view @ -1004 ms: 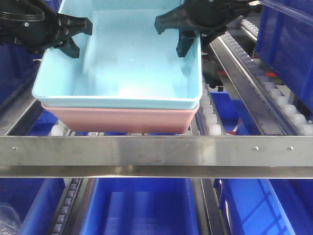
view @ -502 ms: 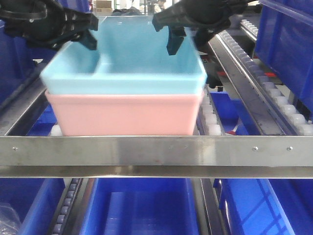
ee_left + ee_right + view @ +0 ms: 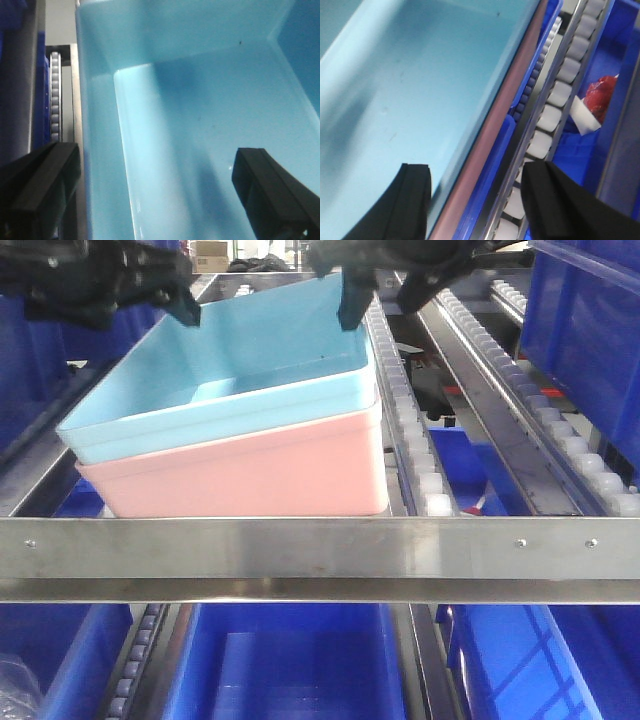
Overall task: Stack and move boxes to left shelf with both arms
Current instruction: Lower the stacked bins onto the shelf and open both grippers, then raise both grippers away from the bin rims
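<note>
Boxes sit nested on the shelf (image 3: 320,547) behind its steel rail: the blue box (image 3: 230,390) inside the pink box (image 3: 250,475), both tilted, the right end higher. The left gripper (image 3: 150,185) is spread wide astride the blue box's left wall without touching it. The right gripper (image 3: 475,195) is likewise wide open astride the right rim, beside the white rollers (image 3: 560,90).

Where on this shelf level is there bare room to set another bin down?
Free: the roller lane between the stacked blue bin on the pink bin and the dark blue bins at the picture's right. Crowded: the lane behind the steel front rail, filled by the stack, with the left gripper and right gripper at its far corners.
</note>
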